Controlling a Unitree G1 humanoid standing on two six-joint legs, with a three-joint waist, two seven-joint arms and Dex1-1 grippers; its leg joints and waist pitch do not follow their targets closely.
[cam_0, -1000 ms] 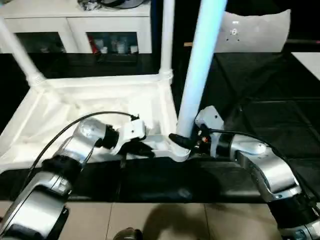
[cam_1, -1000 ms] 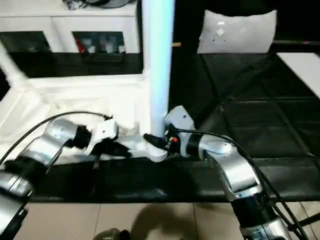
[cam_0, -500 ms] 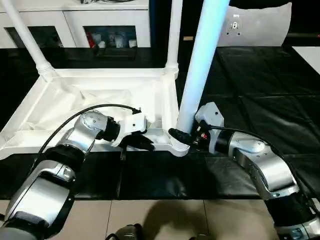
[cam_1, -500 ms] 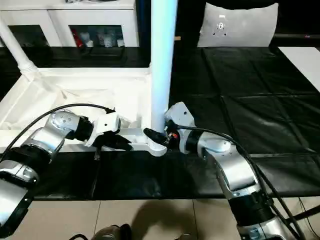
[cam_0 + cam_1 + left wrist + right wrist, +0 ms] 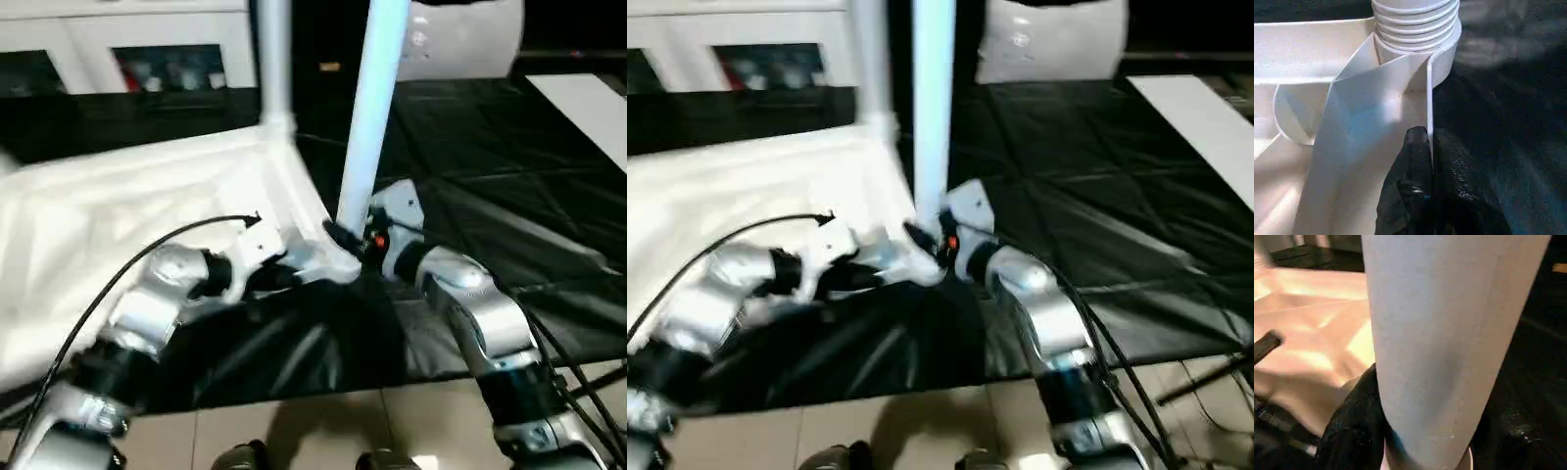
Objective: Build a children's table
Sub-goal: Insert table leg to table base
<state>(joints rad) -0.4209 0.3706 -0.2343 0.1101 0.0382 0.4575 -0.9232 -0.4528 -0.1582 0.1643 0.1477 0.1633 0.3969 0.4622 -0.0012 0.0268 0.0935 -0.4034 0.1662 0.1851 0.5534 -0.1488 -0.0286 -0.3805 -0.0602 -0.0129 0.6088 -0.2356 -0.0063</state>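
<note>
item: children's table, part built, lying upside down on the black padded work surface [image 5: 509, 196].

- tabletop [image 5: 127, 206]: white, ribbed underside up, near corner right in front of me. i judge the near edge tilted up off the pad, though blur makes this unsure.
- far leg [image 5: 272, 59]: standing in its far corner socket.
- near leg [image 5: 372, 108]: upright, base at the near corner socket [image 5: 1418, 29]; ribbed collar visible there. i cannot tell whether it is fully seated.
- left gripper [image 5: 1418, 161]: clenched on the thin rim wall of the tabletop just beside that socket, one finger on each face.
- right gripper [image 5: 343, 238]: grasping the near leg low down, just above the socket, black fingers [image 5: 1352, 426] hugging the tube on either side.

risks, as i judge them:
- leg part seated: a sideways pull from my right arm could lever it out or jam it crooked.
- rim wall is thin and smooth: the left pinch could slide off, dropping the top and jolting both legs.
- arms pulling against each other could twist the corner and stress the socket.
- tall legs, small hold: any swing of the top could tip the far leg loose.
</note>
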